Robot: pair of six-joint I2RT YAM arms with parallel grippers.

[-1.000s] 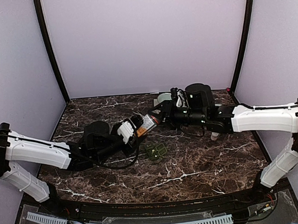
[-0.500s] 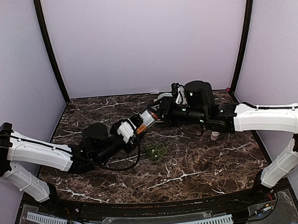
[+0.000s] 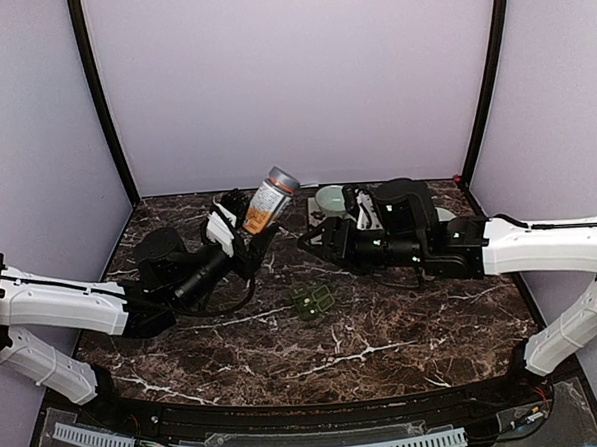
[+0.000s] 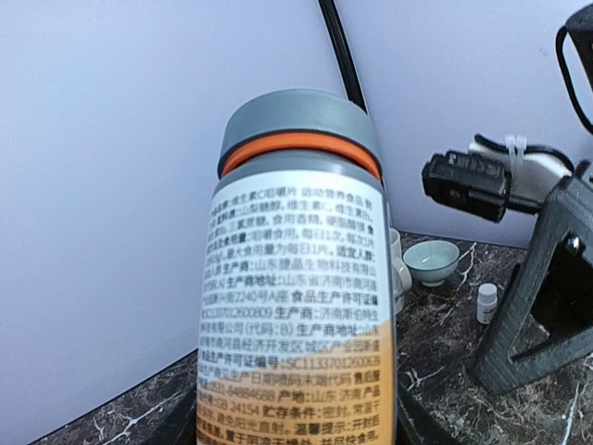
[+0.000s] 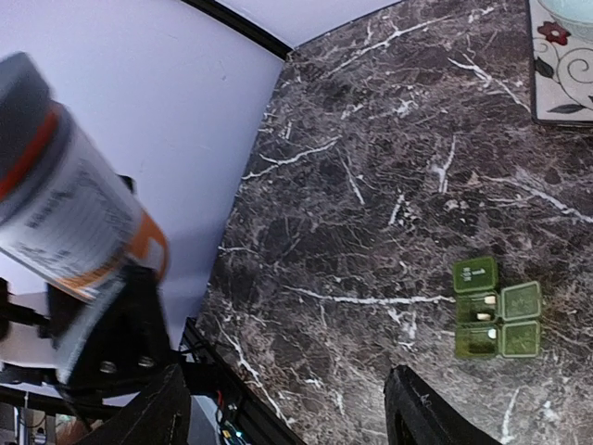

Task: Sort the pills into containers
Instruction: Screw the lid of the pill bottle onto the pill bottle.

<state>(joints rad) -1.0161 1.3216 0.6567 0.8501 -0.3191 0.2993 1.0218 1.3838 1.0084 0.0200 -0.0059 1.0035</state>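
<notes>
1. Top external view: the left hand (image 3: 245, 229) is clamped on the lower part of a bottle (image 3: 270, 198). It holds the bottle lifted clear of the counter (image 3: 404, 328) and tilted, with the cap uppermost and leaning toward the back wall.
2. The bottle has a grey cap, an orange ring just under the cap, a white label covered in small print, and an orange band lower down.
3. The right hand (image 3: 311, 238) sits just right of the bottle without touching it. It is well above the counter and points toward the left arm.
4. In the right wrist view its fingers (image 5: 153, 417) stand wide apart at the bottom edge, with only bare marble between them. The bottle shows blurred at the left of that view, outside the gap.
5. The pill organiser (image 3: 312, 302) lies flat on the counter in front of both hands, toward the arm bases, and touches neither hand.
6. Seen from the right wrist, the organiser is a small cluster of green square cells. Some of its lids are folded open, and what look like pale pills (image 5: 482, 316) lie in two of the cells.
7. A pale green bowl (image 3: 329, 196) stands at the back of the counter behind the right hand.
8. In the left wrist view a small white bottle (image 4: 486, 302) stands near the bowl.
9. A patterned tile (image 5: 565, 65) lies at the top right corner of the right wrist view.
</notes>
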